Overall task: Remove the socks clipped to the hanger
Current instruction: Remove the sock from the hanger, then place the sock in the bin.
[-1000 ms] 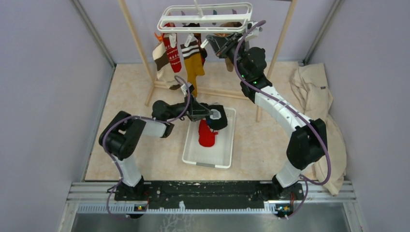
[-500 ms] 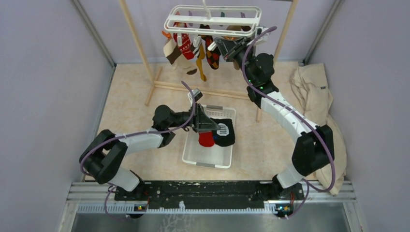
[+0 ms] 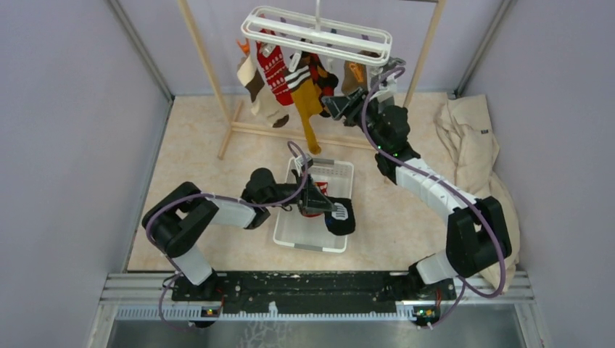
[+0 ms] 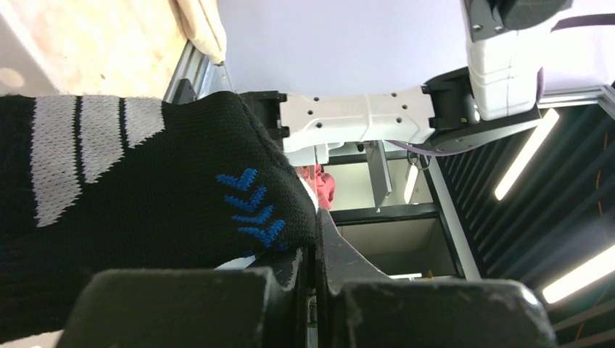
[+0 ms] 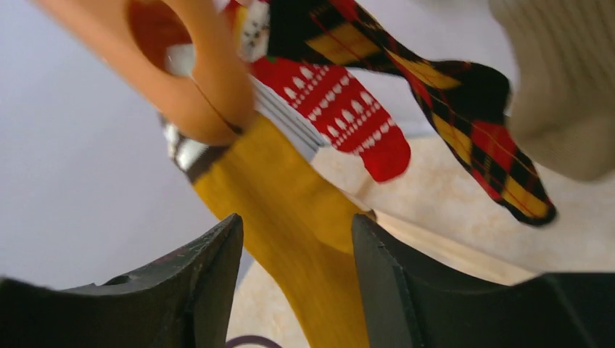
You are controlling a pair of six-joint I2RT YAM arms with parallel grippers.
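Observation:
The white hanger (image 3: 319, 32) hangs from the wooden rack with several socks clipped under it: a red patterned one (image 3: 275, 72), a mustard one (image 3: 310, 109), a brown-and-cream one (image 3: 255, 90). My right gripper (image 3: 336, 107) is open just right of the mustard sock. In the right wrist view the mustard sock (image 5: 290, 210) runs between the spread fingers (image 5: 210, 261), below an orange clip (image 5: 181, 72); the red sock (image 5: 341, 109) and an argyle sock (image 5: 464, 109) hang behind. My left gripper (image 3: 323, 204) is shut on a black sock (image 4: 145, 188) over the white basket (image 3: 308, 243).
The wooden rack's posts (image 3: 207, 72) stand at the back, with a foot bar along the floor. A large beige cloth (image 3: 471, 145) lies at the right wall. A red sock (image 4: 323, 185) lies in the basket. Grey walls close in left and right.
My right gripper has opened and dropped below the hanger, which has swung. The left arm carried the black sock rightward and nearer over the basket.

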